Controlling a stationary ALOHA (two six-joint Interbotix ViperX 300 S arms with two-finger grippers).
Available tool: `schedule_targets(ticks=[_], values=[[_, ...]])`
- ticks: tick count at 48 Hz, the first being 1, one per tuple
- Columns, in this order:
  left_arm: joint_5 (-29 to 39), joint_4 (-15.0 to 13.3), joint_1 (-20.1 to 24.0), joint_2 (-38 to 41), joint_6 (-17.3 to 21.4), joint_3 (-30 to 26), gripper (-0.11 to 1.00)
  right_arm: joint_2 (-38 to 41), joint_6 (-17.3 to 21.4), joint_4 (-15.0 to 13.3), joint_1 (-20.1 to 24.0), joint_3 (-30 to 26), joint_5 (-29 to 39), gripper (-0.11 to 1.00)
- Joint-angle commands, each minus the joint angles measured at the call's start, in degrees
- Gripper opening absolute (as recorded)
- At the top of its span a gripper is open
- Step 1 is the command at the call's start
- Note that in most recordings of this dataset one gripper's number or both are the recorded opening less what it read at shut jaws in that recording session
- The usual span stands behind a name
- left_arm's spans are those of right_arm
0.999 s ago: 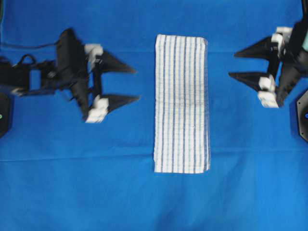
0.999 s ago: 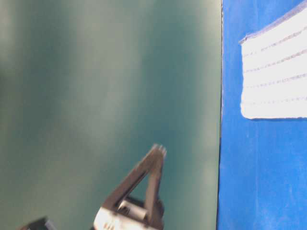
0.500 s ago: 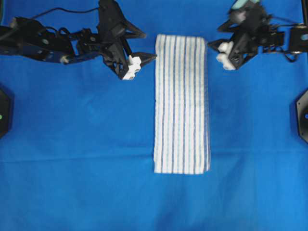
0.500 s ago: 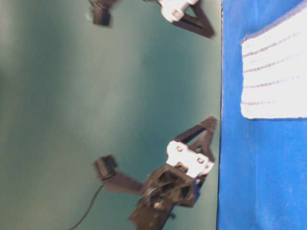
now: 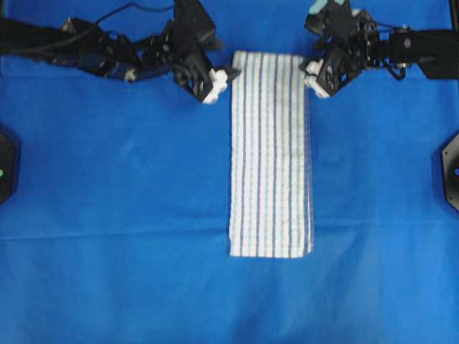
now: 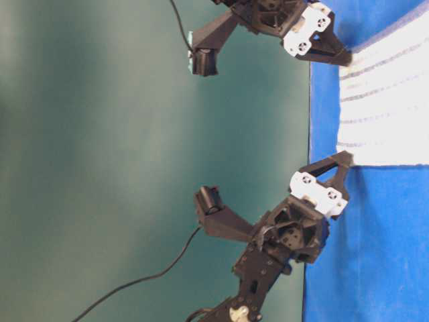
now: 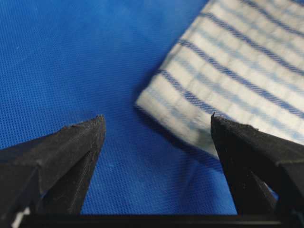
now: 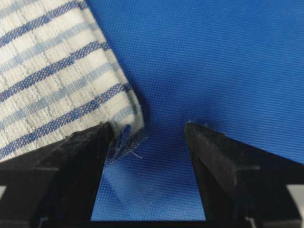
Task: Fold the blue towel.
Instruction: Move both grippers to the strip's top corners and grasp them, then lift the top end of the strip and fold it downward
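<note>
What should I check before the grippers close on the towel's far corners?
1. Left gripper open: ok, jaws spread wide in its wrist view.
2. Right gripper open: ok, jaws apart.
3. Left corner between the jaws: ok, the towel corner sits between the fingertips, nearer the left one.
4. Right corner between the jaws: ok, the frayed corner lies by one finger, inside the gap.
5. Towel lying flat: ok, a smooth long strip on the table cover, no bunching.
6. Fingertips down at cloth level: ok, the table-level view shows both tips at the towel's edge.
</note>
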Motion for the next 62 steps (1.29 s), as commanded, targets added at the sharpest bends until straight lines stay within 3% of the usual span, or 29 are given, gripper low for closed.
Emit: schedule_targets(ticks=[1,12,16,21,28,47,62], values=[[-0.09,-0.09,-0.09,0.0,-0.09,-1.67,0.89,-0.18,0.09,-0.09,-0.18,-0.53,-1.14,0.65],[0.53,-0.7,-0.18,2.11,-0.79,-3.69,0.81,0.35,0.0,-0.09,0.7,-0.35,-1.41,0.58],[2.37,-0.7,-0.53,2.29,-0.7,-3.87,0.65,0.35,0.0,-0.09,1.05,-0.26,-1.41,0.42],[3.52,-0.53,-1.05,2.29,-0.18,-3.43,0.33,0.18,0.0,-0.18,1.05,0.18,-1.41,0.12],[3.34,-0.44,-1.32,2.2,0.09,-3.43,0.03,0.09,0.0,-0.09,1.14,0.35,-1.32,0.1],[4.22,-0.44,-0.7,-0.88,0.26,-4.04,0.03,-1.67,0.18,-0.09,0.7,-0.62,0.44,0.1],[6.42,-0.35,3.25,-1.49,0.35,-7.38,0.03,-2.46,0.09,-0.09,-3.52,-3.6,0.88,0.1]])
